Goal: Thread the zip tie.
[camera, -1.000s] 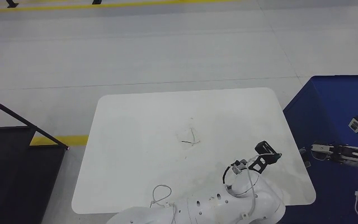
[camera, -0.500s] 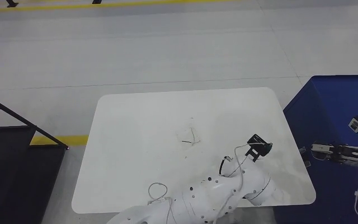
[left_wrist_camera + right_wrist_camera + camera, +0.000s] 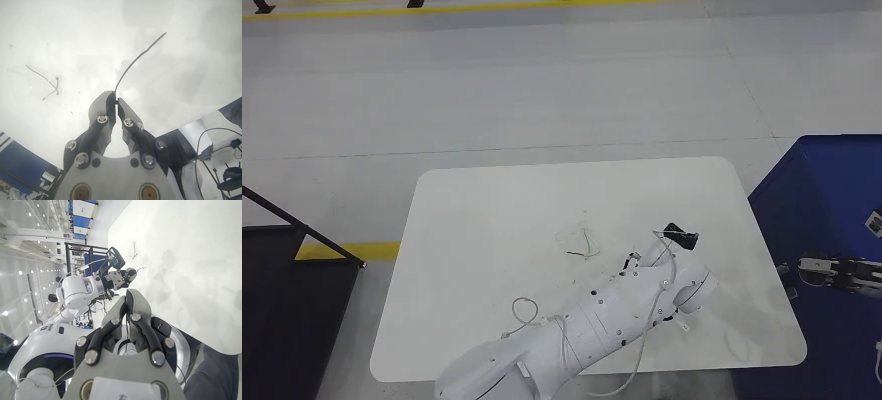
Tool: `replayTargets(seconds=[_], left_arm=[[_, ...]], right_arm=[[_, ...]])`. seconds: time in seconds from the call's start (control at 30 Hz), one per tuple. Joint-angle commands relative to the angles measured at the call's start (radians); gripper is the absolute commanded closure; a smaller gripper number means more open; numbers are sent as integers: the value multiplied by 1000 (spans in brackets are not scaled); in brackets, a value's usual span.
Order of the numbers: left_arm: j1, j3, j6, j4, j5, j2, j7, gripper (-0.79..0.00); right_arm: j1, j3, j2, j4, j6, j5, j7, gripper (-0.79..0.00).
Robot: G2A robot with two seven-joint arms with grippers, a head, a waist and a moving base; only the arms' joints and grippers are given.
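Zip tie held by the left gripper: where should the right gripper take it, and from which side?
Probably the free strap, a little short of its pointed tip. The zip tie is pinched at one end in the left gripper and arcs out freely, so the right gripper, now shut, would open and come in from the tip end, clear of that grip.

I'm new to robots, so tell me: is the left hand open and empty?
No, the left hand is pinched shut on one end of the zip tie, which curves outward.
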Motion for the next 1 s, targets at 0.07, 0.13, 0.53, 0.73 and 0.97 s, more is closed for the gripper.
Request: replayTargets(seconds=[0.07, 0.13, 0.53, 0.73, 0.97], left_arm=[[-38, 22, -7, 77, -76, -9, 12, -12], [-52, 34, 4, 106, -110, -12, 21, -99], [-89, 90, -33, 51, -238, -6, 141, -785], [-89, 90, -33, 51, -238, -6, 141, -785], [-75, -49, -67, -120, -342, 30, 193, -785]], right_arm=[[0, 0, 0, 0, 0, 0, 0, 0], [0, 0, 0, 0, 0, 0, 0, 0], [0, 0, 0, 0, 0, 0, 0, 0], [0, 0, 0, 0, 0, 0, 0, 0], [0, 0, 0, 0, 0, 0, 0, 0]])
